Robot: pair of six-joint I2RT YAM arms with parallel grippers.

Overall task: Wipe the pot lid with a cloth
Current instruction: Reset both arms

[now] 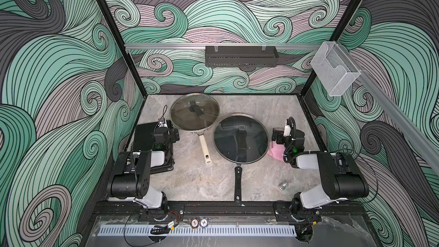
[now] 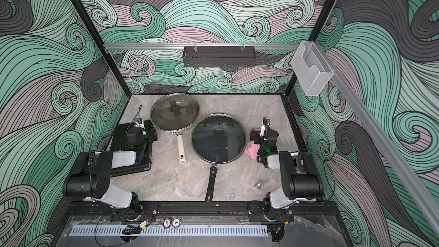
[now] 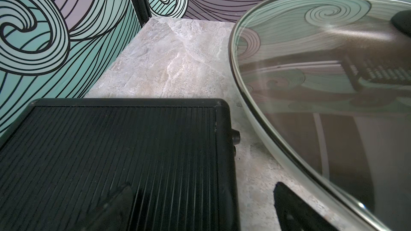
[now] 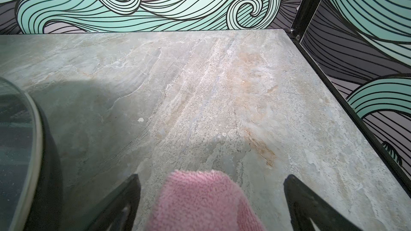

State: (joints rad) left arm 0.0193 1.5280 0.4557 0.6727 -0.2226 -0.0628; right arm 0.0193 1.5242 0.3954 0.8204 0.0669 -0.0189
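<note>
Two glass pot lids sit on pans in both top views: one on the black-handled pan (image 1: 241, 139) (image 2: 218, 139) and one on the cream-handled pan (image 1: 194, 111) (image 2: 175, 111). The pink cloth (image 1: 275, 153) (image 4: 204, 201) lies on the table just right of the black-handled pan's lid (image 4: 17, 141). My right gripper (image 1: 276, 136) (image 4: 211, 177) hovers open over the cloth, a finger on either side of it, not touching. My left gripper (image 1: 174, 134) (image 3: 202, 185) is open and empty over the edge of a black ribbed case (image 3: 111, 152), beside the cream-handled pan's lid (image 3: 322, 63).
The black case (image 1: 145, 136) fills the table's left side. A small metal knob (image 1: 283, 184) stands near the front right. Two poker chips (image 1: 199, 222) lie on the front rail. A black shelf (image 1: 241, 56) and a clear box (image 1: 335, 70) hang on the walls.
</note>
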